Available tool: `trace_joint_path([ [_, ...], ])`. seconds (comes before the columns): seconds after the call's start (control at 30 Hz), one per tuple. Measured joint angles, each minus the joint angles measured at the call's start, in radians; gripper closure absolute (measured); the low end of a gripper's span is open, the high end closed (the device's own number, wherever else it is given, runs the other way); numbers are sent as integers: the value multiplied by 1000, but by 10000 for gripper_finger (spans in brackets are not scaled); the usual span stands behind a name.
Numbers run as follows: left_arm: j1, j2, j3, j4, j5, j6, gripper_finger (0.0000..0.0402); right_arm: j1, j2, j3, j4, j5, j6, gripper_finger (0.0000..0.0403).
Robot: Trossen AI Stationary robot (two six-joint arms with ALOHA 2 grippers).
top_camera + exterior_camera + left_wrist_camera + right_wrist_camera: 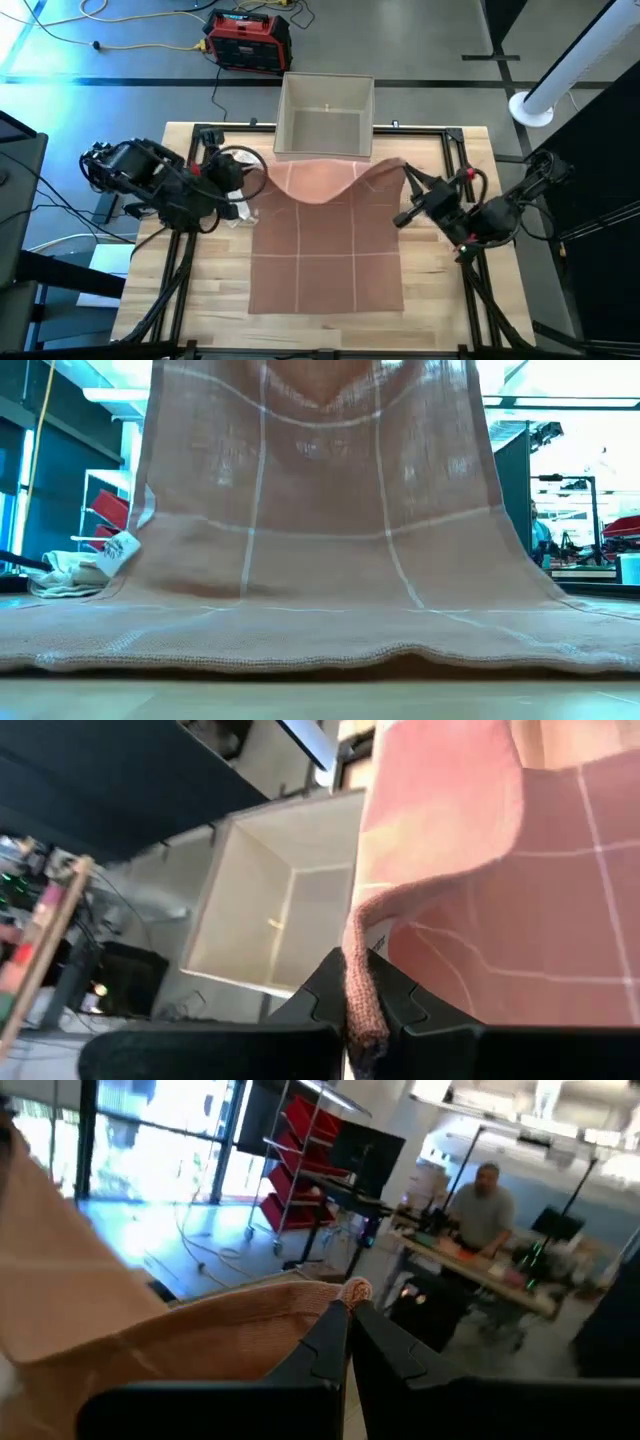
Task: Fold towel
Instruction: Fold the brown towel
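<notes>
a pink towel (325,250) is spread on the wooden table (200,300), its far edge lifted by both corners. the left gripper (255,175) and right gripper (408,180) are each clamped on a corner, arms reaching inward; the near edge is seen flat, off to the side of them.

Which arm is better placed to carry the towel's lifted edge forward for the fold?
Neither alone: the left end effector and right end effector each pinch a far corner of the towel, so both should move together.
</notes>
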Motion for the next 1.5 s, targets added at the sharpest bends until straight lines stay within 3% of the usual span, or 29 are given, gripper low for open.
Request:
trace_joint_path([
  [0.1, 16, -29, -94, -1, 23, -61, 402, 13, -71, -94, 5, -25, 132, 403],
  [0.2, 34, -81, -212, 7, 61, -139, 402, 21, -142, -187, -7, -135, 243, 403],
  [0.27, 44, -131, -294, 84, 109, -162, 402, 18, -198, -241, -71, -260, 364, 403],
  [0.4, 45, -247, -451, 363, 265, -156, 402, -56, -298, -303, -387, -607, 763, 403],
  [0.5, 54, -321, -559, 475, 291, -168, 402, -129, -326, -311, -594, -772, 964, 403],
  [0.6, 92, -380, -670, 523, 317, -201, 402, -196, -337, -311, -724, -870, 1013, 403],
  [0.77, 208, -457, -834, 561, 447, -253, 402, -321, -394, -311, -897, -1056, 1030, 403],
  [0.93, 310, -502, -945, 573, 478, -238, 402, -428, -488, -311, -1032, -1094, 977, 403],
  [1.2, 491, -519, -968, 657, 406, 41, 402, -593, -626, -310, -1026, -1103, 851, 403],
  [1.5, 588, -562, -967, 763, 393, 244, 402, -628, -633, -310, -1022, -1137, 805, 403],
])
